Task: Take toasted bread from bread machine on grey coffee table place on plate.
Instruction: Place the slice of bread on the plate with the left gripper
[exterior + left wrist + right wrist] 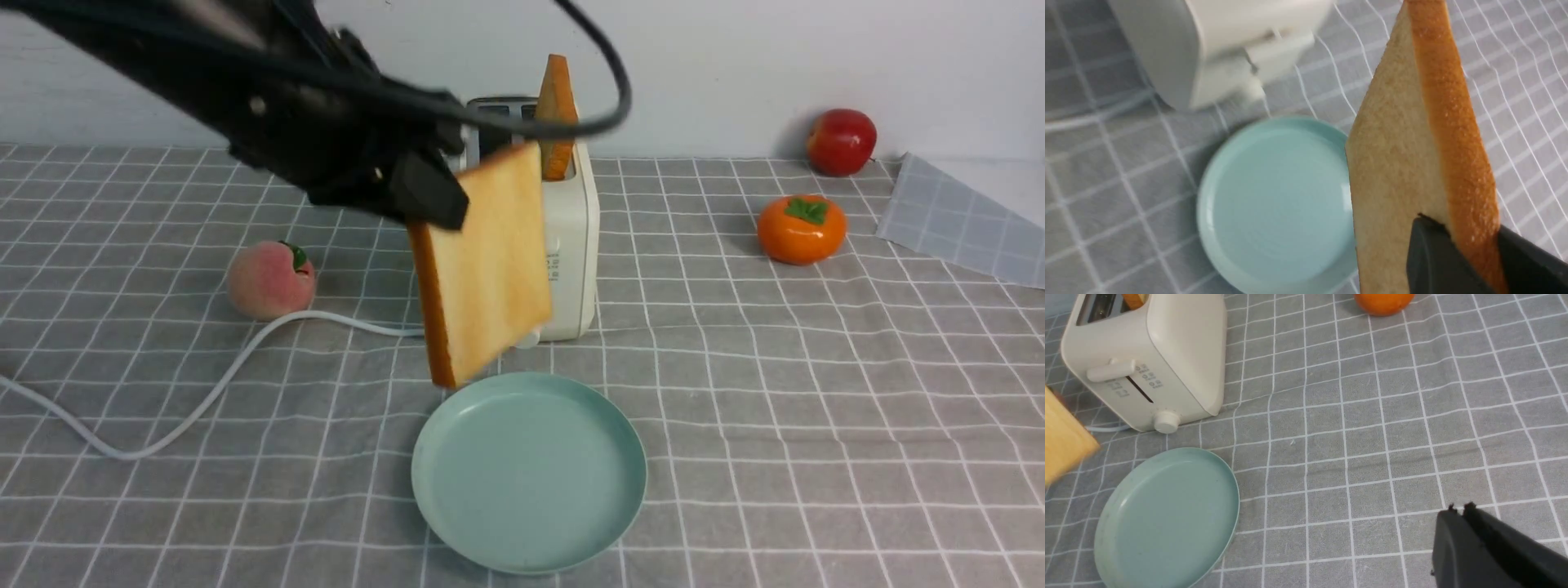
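Front view, left to right: the left fingers [429, 196] pinch a corner of one toast slice [486, 261], golden face with orange-brown crust, hanging tilted high above the plate [529, 474], not yet laid down. The second slice [557, 106] stands in the bread machine [574, 245] behind. The right fingers [1457, 543] are pressed together, empty.

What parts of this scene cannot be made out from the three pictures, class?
Second toast: lower part hidden inside the bread machine, front view.
Bread machine's lever: front view, covered by the held toast.
Left gripper: blurred in front view; cut off by the edge in its wrist view.
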`<state>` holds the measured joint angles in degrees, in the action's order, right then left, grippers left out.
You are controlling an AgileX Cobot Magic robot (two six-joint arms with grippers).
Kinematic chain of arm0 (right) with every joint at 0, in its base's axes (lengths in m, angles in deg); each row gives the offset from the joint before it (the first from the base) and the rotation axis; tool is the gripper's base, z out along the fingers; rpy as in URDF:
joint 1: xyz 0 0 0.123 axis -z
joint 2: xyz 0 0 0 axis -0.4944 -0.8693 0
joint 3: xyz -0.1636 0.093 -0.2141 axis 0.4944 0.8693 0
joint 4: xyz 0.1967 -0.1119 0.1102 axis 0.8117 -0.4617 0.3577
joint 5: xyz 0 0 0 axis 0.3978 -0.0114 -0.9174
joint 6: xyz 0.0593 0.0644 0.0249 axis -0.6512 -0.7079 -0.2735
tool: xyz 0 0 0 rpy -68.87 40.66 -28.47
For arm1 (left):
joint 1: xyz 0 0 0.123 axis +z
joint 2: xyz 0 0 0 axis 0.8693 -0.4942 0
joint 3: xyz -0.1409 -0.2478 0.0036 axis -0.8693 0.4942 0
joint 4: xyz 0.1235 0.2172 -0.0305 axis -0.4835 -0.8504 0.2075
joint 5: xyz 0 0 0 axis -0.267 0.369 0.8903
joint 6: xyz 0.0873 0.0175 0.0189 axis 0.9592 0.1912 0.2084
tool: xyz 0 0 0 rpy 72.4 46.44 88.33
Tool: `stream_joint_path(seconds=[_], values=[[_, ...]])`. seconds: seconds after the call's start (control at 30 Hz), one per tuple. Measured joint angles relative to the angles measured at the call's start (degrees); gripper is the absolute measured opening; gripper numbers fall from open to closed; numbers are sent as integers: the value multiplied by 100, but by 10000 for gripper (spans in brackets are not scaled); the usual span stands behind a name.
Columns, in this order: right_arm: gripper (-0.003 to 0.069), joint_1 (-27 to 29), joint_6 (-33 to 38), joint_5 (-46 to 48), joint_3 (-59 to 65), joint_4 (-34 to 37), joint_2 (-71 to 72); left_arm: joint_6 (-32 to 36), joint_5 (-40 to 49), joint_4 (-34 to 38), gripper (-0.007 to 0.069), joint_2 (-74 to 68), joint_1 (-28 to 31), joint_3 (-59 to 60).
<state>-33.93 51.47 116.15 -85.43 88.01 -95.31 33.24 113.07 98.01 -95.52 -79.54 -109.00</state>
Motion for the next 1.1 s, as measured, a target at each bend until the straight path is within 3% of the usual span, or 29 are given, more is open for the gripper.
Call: stream_joint_path(seconds=[0.27,0.6,0.73,0.9,0.97,1.0,1.03,1.1], values=[[33,0,0,-14,0,0,0,1559,-667,1943,92,-786,0,1288],[43,0,0,-14,0,0,0,1849,-1023,2221,92,-1681,0,1315],[49,0,0,-14,0,0,0,1849,-1213,1974,122,-1706,0,1315],[55,0,0,-14,0,0,0,1828,-1319,1381,296,-1683,0,1275],[59,0,0,-69,0,0,0,1478,-1244,673,386,-1563,0,1171],[59,0,5,-87,0,0,0,1434,-1228,543,395,-1533,0,1151],[62,0,62,-191,-16,0,0,856,-1160,-125,414,-1333,0,1048],[63,0,143,-213,-85,0,-38,372,-1113,-656,414,-1141,0,958]])
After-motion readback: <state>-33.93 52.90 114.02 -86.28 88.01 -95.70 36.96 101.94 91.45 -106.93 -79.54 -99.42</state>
